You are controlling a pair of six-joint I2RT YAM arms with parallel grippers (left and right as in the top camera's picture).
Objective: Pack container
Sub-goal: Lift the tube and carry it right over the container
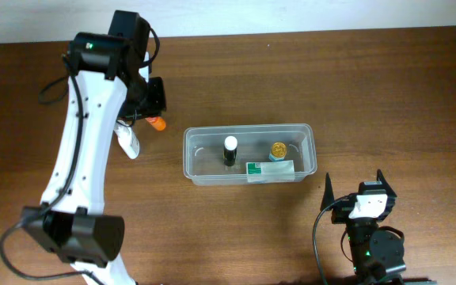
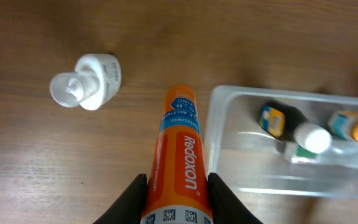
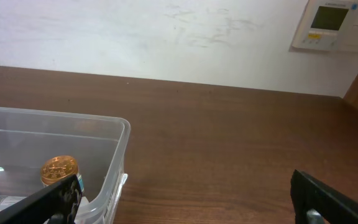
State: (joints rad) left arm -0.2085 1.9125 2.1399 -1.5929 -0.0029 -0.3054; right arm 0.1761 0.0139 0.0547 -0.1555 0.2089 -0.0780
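Left gripper [image 2: 178,183]: jaws clamped on orange tube [image 2: 179,124], just beside container [image 2: 215,149]. Right gripper [image 3: 185,196]: jaws wide, empty. Risk: tube may snag the rim on entry.

Overhead looks straight down on the worktop [image 1: 386,87]. Left wrist peers down closely from left of the container [image 1: 187,150]; right wrist sits low off its right end, facing the wall [image 3: 166,37]. All share it.
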